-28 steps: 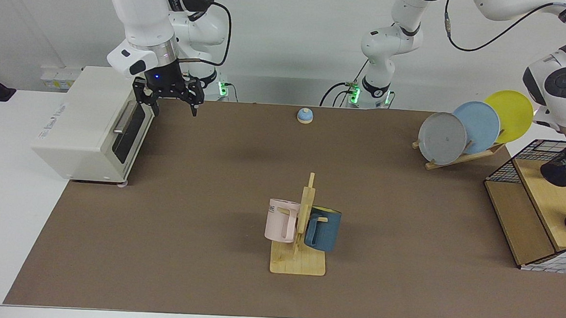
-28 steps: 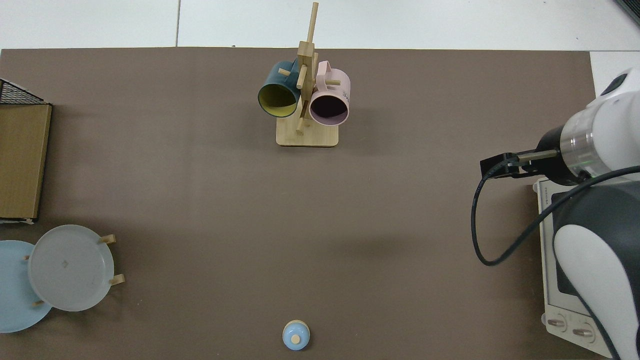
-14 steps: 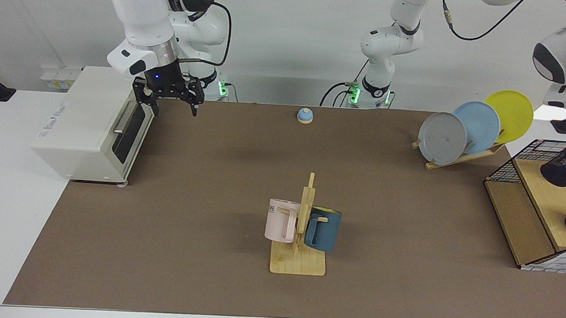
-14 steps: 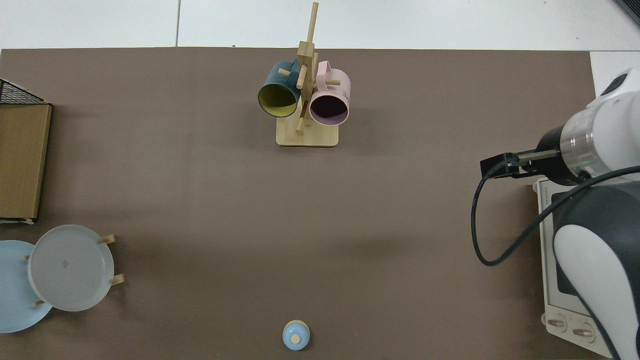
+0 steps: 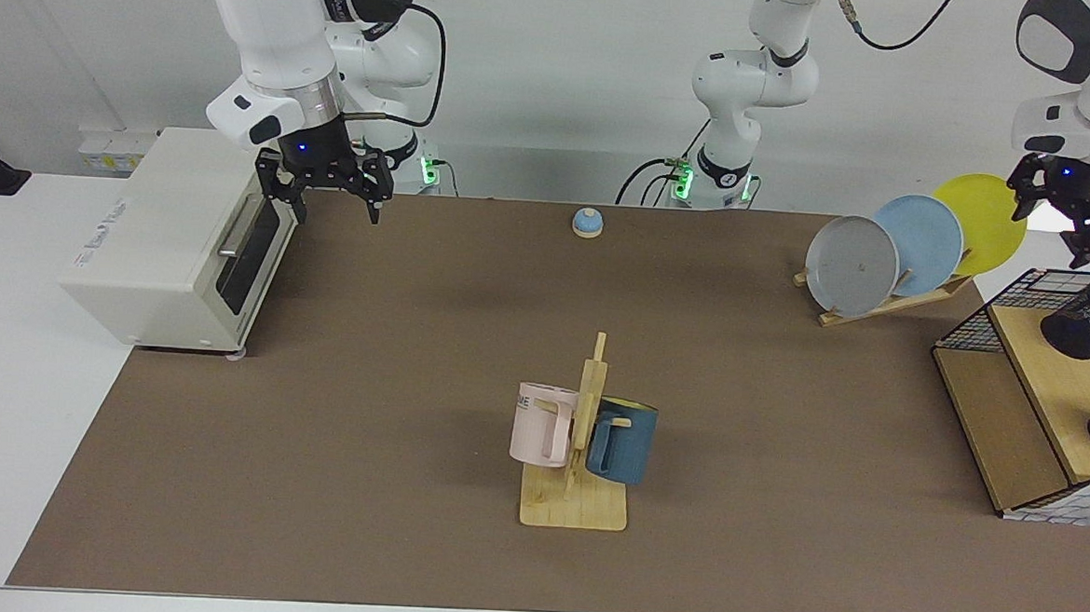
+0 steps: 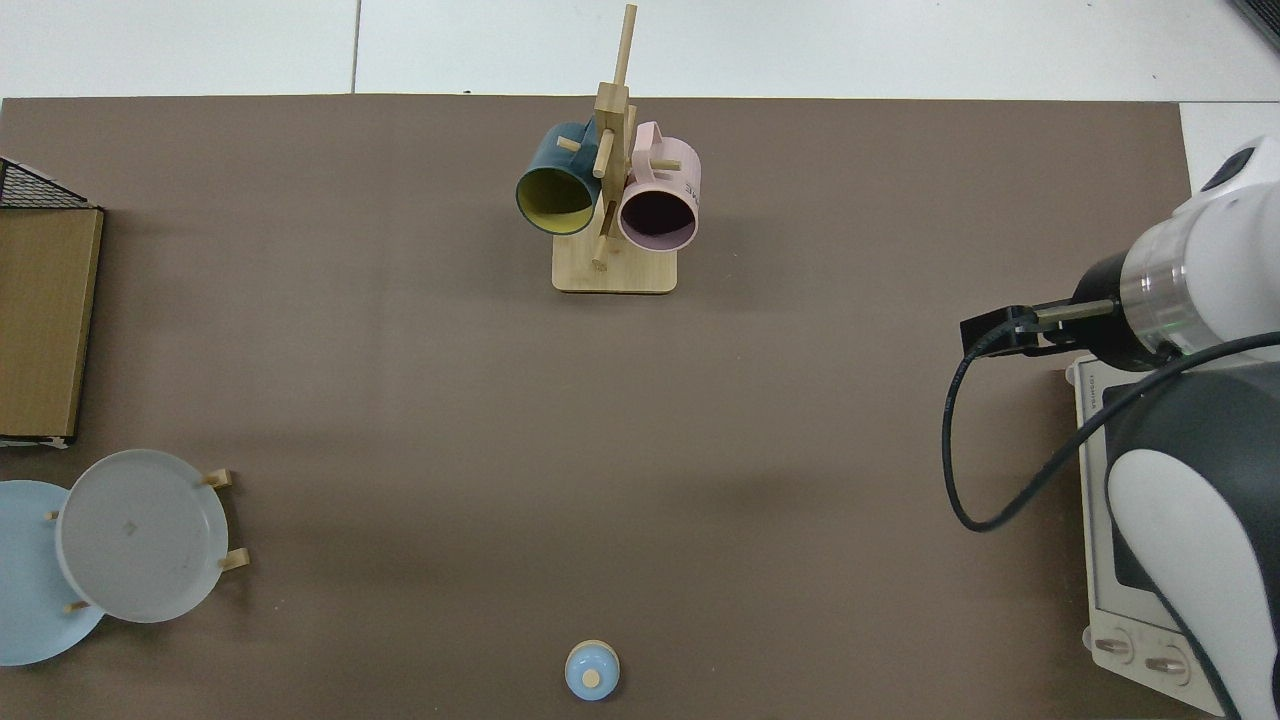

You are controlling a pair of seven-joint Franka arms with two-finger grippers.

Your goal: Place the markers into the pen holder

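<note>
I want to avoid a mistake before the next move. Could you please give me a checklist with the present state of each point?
1. Left end effector is open and holds nothing: ok. It hangs above the pen holder, apart from it.
2. Pen holder stands on the wooden shelf with its mouth free: ok.
3. A marker is inside the pen holder: cannot tell, since the facing view's edge cuts it off.
4. Another marker is ready to fetch on the table: not ok, none is in view.
5. Right end effector waits open beside the toaster oven, far from the shelf: ok.
</note>
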